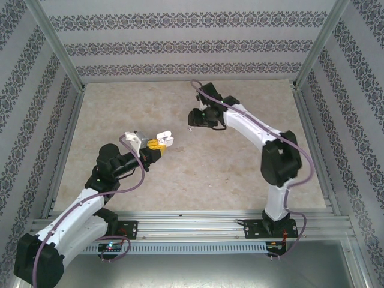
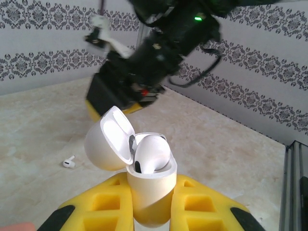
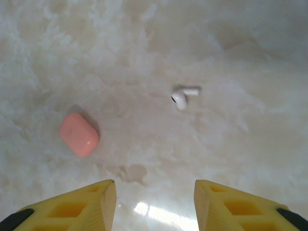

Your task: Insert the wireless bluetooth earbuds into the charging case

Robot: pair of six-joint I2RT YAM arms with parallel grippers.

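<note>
Fetching the small white stemmed earbud from the beige marbled surface seems the step in hand: the right end effector hovers open above it and must descend centred; the left end effector grips the glossy white charging case, lid open.

The charging case stands upright between the fingers of my left gripper, raised above the table; its lid leans back to the left, and a seated earbud rests in its mouth; my right gripper hangs beyond it, farther back and to the right, fingers apart over the table; ahead of that gap, a touch to the right, the loose earbud lies on the table; left of it and nearer to me lies a closed case, well apart from it.
</note>
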